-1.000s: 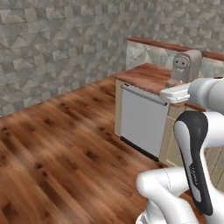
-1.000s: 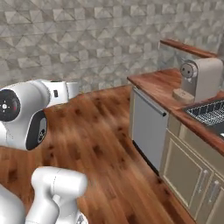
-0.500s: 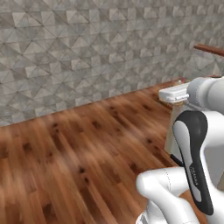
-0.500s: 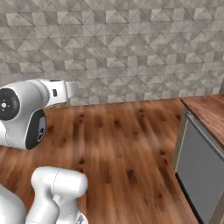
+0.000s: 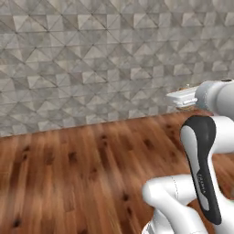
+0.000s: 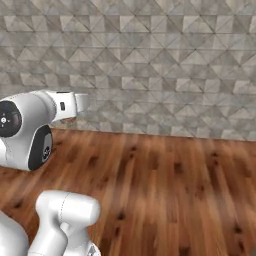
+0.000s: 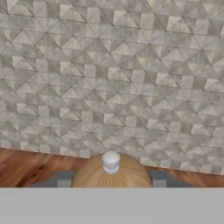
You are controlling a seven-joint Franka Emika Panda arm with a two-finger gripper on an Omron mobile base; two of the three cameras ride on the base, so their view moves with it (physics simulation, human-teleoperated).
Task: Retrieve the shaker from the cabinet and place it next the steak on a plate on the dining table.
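Fingers (image 7: 64, 182) flanking shaker (image 7: 111, 172), clamped between them

— What's over on that side of the room?

— A wall (image 5: 91, 64), faced all over in grey stone tiles cut into triangles, each one raised into facets so the surface looks bumpy. Light grey and darker grey patches alternate across it.

— And underfoot?

— A wooden floor (image 5: 68, 173), reddish-brown planks with dark knots and streaks of grain. It has a slight sheen. The boards run right up to the foot of the wall, where the stone meets the wood in a straight line.

— How's the light?

— Even and soft; the stone facets catch it on one side and shade on the other, no hard shadows on the floor.
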